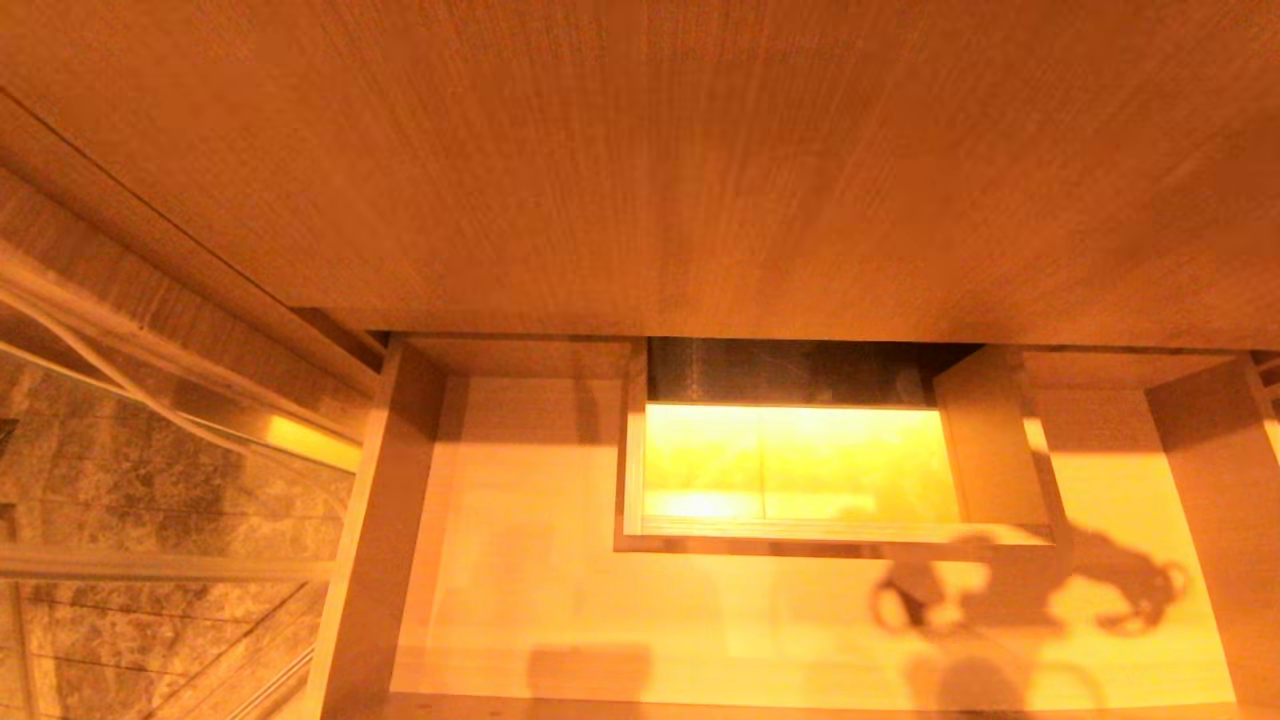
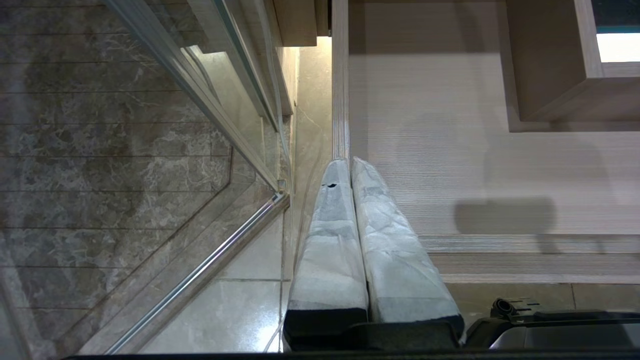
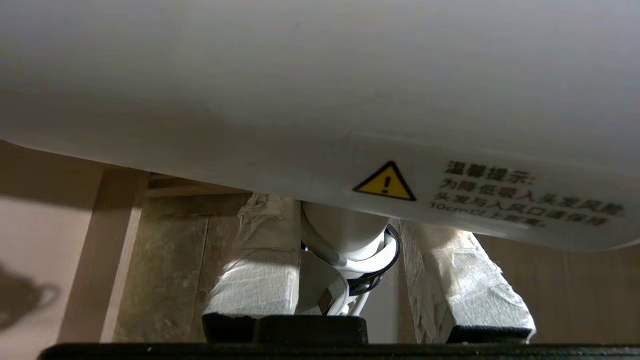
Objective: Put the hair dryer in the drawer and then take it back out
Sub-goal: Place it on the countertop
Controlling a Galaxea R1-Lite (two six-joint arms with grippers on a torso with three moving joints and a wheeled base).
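Warm wood panelling fills the head view's upper half; below it the drawer [image 1: 520, 600] lies pulled open, its boxed cutout [image 1: 800, 460] centre frame. Right tool [image 3: 350, 280] clamps the white hair dryer [image 3: 320, 90] by its handle. Left tool [image 2: 350, 165] hangs closed beside the drawer's side wall.

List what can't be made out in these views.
- Head view: both arms lie outside it; only a shadow falls on the drawer floor.
- Right wrist view: the hair dryer body fills it, cut by the edges; the right gripper straddles its handle.
- Left wrist view: left gripper shut, nothing held.
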